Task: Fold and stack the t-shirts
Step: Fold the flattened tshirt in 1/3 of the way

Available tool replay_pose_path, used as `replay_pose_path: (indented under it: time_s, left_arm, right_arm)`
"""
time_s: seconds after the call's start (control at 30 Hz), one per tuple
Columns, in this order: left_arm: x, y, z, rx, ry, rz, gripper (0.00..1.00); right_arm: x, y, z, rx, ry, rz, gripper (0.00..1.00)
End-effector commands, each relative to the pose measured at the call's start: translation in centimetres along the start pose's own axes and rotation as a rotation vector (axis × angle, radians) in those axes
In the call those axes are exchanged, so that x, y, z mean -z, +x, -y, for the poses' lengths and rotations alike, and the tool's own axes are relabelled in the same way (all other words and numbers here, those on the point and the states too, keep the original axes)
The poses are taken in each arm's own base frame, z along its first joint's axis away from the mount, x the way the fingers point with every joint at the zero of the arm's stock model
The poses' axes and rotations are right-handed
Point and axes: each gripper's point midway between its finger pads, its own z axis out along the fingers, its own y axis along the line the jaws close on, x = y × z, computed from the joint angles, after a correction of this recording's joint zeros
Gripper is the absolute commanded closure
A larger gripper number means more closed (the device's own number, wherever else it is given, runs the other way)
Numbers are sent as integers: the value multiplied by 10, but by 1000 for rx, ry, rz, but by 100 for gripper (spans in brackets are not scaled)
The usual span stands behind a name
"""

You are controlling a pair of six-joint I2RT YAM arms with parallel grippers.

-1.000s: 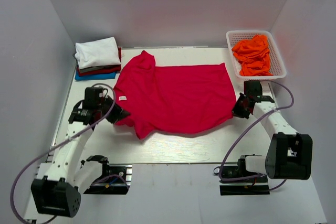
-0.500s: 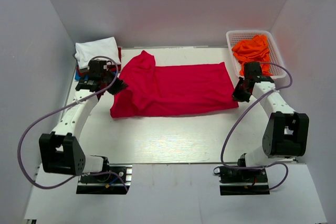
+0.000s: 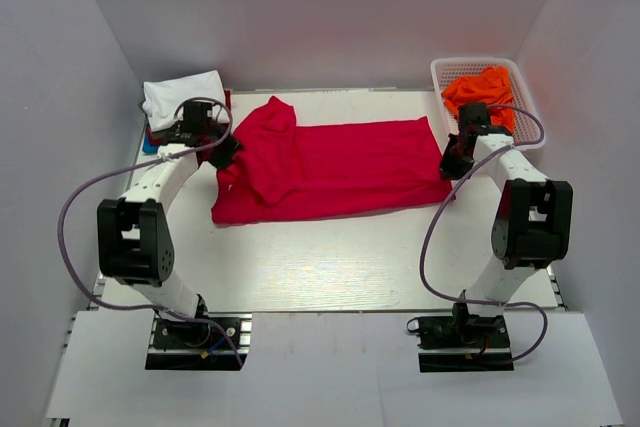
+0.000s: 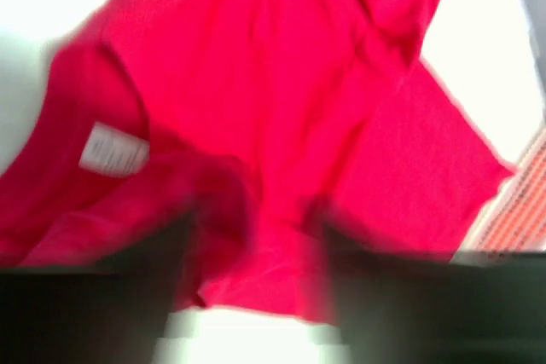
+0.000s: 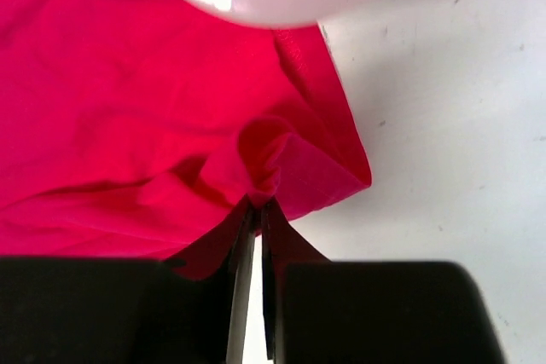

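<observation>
Crimson t-shirt (image 3: pixel 340 172) on the counter (image 3: pixel 330 267), doubled lengthwise: a second ago both claws were holding up its near edge, now that edge sits on the far half. Left claw (image 4: pixel 256 240) looks spread at the collar end; right claw (image 5: pixel 252 223) pinches the hem corner. I'd say first fold is landing; next: right lets go, then a crosswise fold.

From my end I can't read any wording, brand, number or sign in any of the feeds. The only candidate is a small white neck label (image 4: pixel 111 149) sewn inside the collar of the crimson t-shirt (image 4: pixel 281 83), seen in the left wrist view. It carries faint grey print, but the picture is too blurred for me to make out a single character.
</observation>
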Motion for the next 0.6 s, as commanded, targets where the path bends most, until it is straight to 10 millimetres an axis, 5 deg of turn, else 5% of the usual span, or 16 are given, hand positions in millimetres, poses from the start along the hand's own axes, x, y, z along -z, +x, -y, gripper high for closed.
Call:
replay_pose_path:
  time_s: [0.0,0.03,0.1,0.17,0.33,0.47,0.57]
  left_arm:
    - [-6,-33,24,-33,65,94,10]
    - [-14,-34,28,-51,82,90,0]
    - [-17,-41,44,-105,141,100,0]
    - [-25,-33,35,-152,88,33,0]
    - [0,-18,30,-246,74,-9,0]
    - [34,4,12,-204,101,-1,0]
    - [38,41,-13,-177,148,-59,0]
  right_arm:
    - [10,-32,-4,24,2,99,88]
    - [11,-35,-5,22,1,110,83]
    - [21,-39,-8,29,-25,144,76]
    - [30,-38,-11,39,-47,164,65]
    - [51,-16,-17,67,-105,171,17]
    - [57,5,-28,93,-170,161,10]
    - [41,25,-34,116,-208,109,10]
